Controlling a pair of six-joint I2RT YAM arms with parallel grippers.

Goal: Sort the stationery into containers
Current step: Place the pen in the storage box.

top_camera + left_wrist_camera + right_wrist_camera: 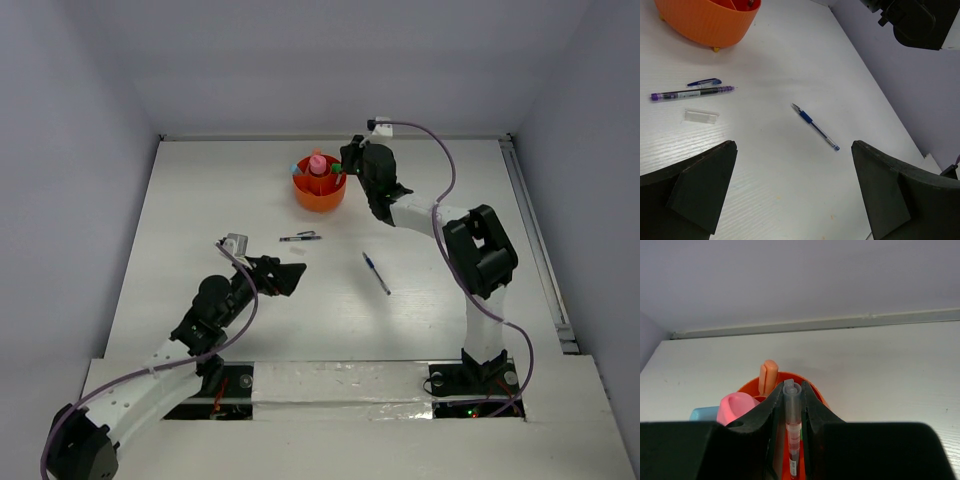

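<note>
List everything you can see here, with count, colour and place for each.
cup: one, orange, far middle of table
pink piece: one, pink, in the cup
marker: one, orange, upright in the cup
light-blue piece: one, beside the pink piece, mostly hidden
dark pen: one, purple-ended, lying near the cup
blue clip: one, beside the dark pen
clear cap: one, by the dark pen
blue pen: one, lying alone
clear pen: one, held over the cup
table: one, white
left pincer: black, open
right pincer: black, gripping the clear pen

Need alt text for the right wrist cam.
The right gripper clamps a clear pen at the rim of the orange cup; a pink bottle, an orange marker and a light-blue piece show there.
</note>
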